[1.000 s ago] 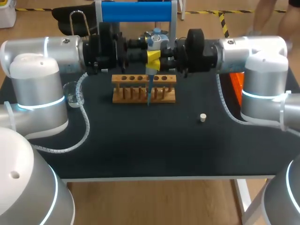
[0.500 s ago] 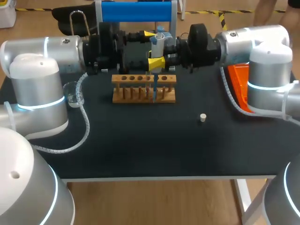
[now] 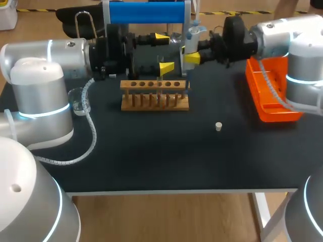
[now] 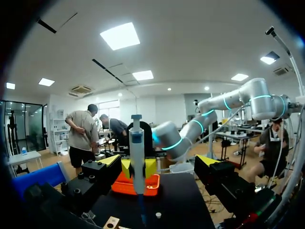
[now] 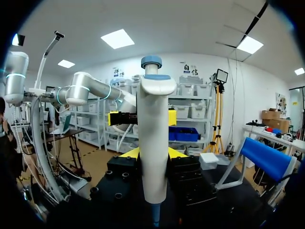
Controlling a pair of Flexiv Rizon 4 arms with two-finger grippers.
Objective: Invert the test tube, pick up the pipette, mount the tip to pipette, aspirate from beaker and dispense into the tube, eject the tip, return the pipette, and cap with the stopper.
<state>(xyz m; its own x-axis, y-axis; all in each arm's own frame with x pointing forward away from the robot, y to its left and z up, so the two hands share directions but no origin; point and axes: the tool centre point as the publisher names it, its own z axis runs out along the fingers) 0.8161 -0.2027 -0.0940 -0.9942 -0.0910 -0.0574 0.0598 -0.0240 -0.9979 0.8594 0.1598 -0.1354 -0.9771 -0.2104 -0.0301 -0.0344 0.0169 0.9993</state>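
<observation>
The pipette (image 3: 194, 34) upright in the grasp of the right gripper (image 3: 192, 50), over the right end of the wooden rack (image 3: 155, 96) near the tabletop's (image 3: 151, 156) far edge, left gripper (image 3: 164, 51) spread wide beside it.

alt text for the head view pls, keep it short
The right gripper, reaching in from the right, holds a pipette upright over the right end of a wooden tube rack on a dark table. The left gripper is open behind the rack; a white stopper lies loose in front, an orange tray at the right.
</observation>
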